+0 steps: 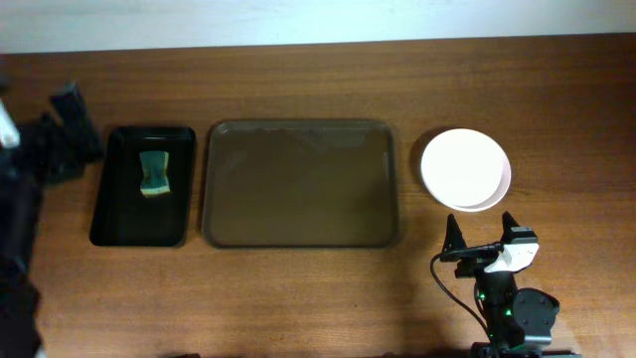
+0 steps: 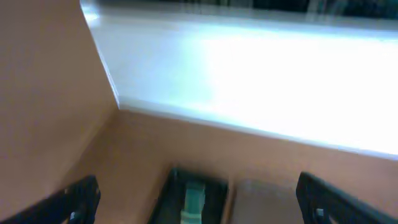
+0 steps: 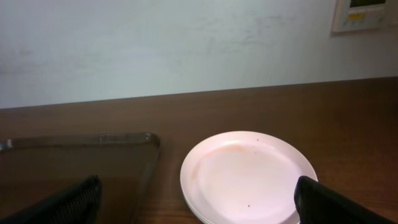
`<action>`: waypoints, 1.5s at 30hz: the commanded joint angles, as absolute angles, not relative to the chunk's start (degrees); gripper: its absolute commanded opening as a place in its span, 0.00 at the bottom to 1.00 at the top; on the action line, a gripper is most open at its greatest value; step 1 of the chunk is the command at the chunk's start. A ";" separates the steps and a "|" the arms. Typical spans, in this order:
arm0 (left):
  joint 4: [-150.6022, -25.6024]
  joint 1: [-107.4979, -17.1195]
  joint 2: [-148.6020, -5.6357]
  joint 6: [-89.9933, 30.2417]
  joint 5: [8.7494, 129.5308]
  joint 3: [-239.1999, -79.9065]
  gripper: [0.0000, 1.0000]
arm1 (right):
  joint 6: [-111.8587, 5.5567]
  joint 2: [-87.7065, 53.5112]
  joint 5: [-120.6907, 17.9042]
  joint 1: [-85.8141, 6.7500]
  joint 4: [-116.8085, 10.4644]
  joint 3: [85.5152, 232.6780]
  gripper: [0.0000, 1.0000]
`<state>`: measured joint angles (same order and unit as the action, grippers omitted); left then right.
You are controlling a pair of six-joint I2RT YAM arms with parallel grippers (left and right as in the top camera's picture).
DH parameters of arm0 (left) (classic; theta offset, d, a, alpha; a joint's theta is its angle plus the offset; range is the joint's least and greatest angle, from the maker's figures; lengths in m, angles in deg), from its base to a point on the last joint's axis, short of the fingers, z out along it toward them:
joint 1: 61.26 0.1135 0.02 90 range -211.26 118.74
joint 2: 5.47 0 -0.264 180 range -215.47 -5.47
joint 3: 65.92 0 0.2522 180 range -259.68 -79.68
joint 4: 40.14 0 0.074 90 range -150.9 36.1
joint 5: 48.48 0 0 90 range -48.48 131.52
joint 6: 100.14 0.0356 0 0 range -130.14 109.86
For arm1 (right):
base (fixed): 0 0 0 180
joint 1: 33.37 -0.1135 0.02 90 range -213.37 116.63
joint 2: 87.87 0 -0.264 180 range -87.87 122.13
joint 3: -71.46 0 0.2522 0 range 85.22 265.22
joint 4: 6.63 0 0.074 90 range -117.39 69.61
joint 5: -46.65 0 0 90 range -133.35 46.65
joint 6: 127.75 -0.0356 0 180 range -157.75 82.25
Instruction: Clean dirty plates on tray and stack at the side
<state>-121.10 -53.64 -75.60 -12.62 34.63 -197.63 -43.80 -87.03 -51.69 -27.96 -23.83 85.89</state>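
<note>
The plates [image 1: 465, 169] lie in one stack on the table right of the tray [image 1: 301, 184], which holds nothing. In the right wrist view the top plate [image 3: 249, 177] shows a faint orange smear near its far rim, and the tray [image 3: 74, 155] lies to its left. My right gripper [image 1: 483, 237] is open and empty just in front of the stack; its fingers [image 3: 202, 205] are spread wide. My left gripper [image 1: 70, 124] is raised at the table's far left, open and empty [image 2: 196, 202].
A smaller black tray [image 1: 142, 186] left of the brown tray holds a green sponge [image 1: 154, 174]; both show blurred in the left wrist view, the black tray [image 2: 171, 193] and the sponge [image 2: 194, 198]. A pale wall lies beyond the table's far edge.
</note>
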 commanded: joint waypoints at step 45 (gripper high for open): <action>-58.65 -57.03 -5.77 -3.81 41.36 -80.19 0.99 | -44.19 -87.33 -52.15 -28.48 -24.07 85.54 0.98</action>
<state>-58.80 -56.77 -6.31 -4.95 40.73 -80.74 -43.80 -86.96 -51.64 -27.96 -23.83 85.84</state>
